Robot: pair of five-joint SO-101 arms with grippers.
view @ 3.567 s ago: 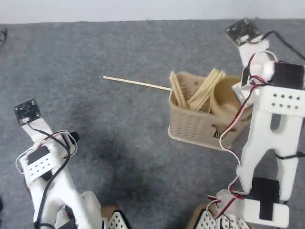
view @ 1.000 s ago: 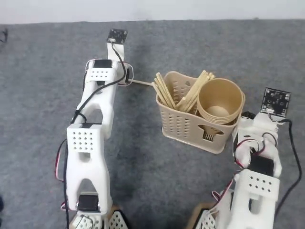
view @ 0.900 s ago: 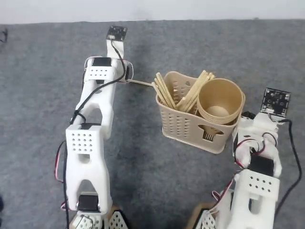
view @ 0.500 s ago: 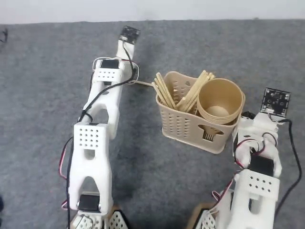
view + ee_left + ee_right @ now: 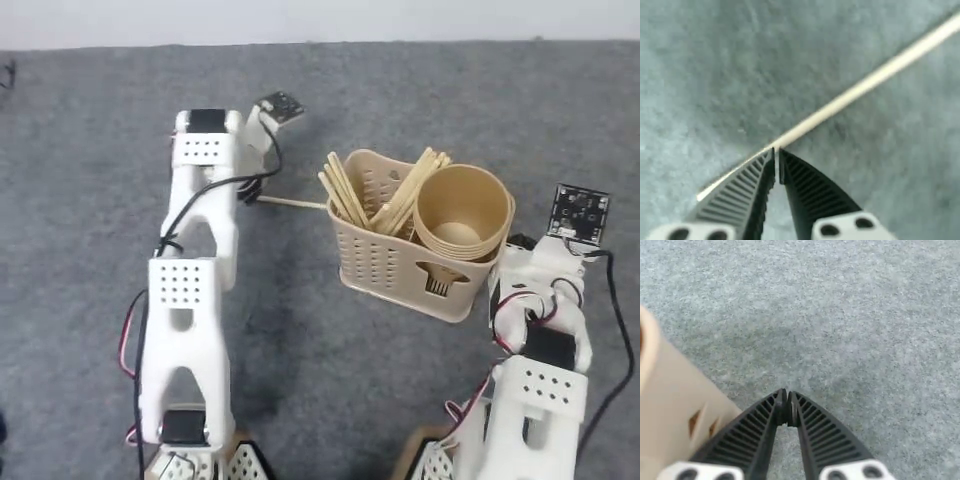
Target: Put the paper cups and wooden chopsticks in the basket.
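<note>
A tan perforated basket (image 5: pixel 392 268) stands right of centre on the grey mat. It holds stacked paper cups (image 5: pixel 462 213) and several wooden chopsticks (image 5: pixel 412 190) that lean on its rim. One single chopstick (image 5: pixel 292 203) (image 5: pixel 855 90) lies level just left of the basket, its tip near the rim. My left gripper (image 5: pixel 776 151) (image 5: pixel 250 196) is shut on this chopstick near its far end. My right gripper (image 5: pixel 786 399) is shut with nothing in it, low over the mat beside the basket wall (image 5: pixel 670 390).
The left arm (image 5: pixel 195 250) stretches up the left half of the mat. The right arm (image 5: pixel 545 300) is folded back at the basket's right. Bare grey mat (image 5: pixel 90 200) lies left of the left arm and behind the basket.
The left arm came out from its folded pose to the single chopstick and closed on it; its wrist has since turned and the chopstick shifted nearer. The right arm drew back from the basket.
</note>
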